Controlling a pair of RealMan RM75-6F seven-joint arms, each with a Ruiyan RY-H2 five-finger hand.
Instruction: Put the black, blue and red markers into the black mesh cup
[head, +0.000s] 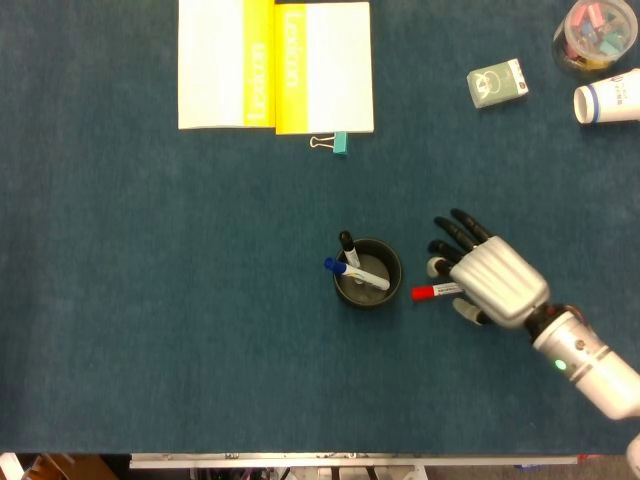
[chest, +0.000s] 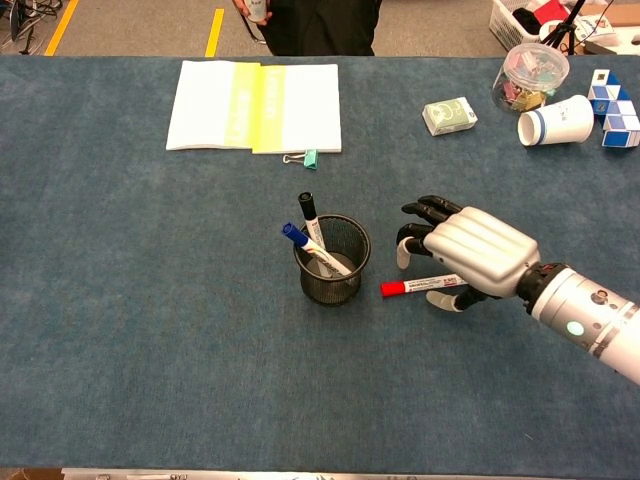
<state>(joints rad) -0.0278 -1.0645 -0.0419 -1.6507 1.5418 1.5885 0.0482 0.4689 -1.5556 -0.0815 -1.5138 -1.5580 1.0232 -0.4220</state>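
Observation:
The black mesh cup (head: 395, 271) (chest: 336, 286) stands mid-table with the black marker (head: 347, 245) (chest: 309, 214) and the blue marker (head: 335, 266) (chest: 293, 235) leaning in it, caps up. Just right of the cup the red marker (head: 430, 292) (chest: 405, 287) lies flat on the table, its cap pointing at the cup. My right hand (head: 488, 280) (chest: 475, 255) hovers palm down over the marker's right end, fingers spread and stretched forward, thumb on the near side of the barrel. I cannot see a firm hold on it. My left hand is out of both views.
A yellow-and-white notebook (head: 275, 65) (chest: 253, 105) with a binder clip (head: 333, 143) lies at the back. At the back right are a green-white box (head: 497, 83), a paper cup on its side (head: 607, 100) and a clear tub of clips (head: 595, 35).

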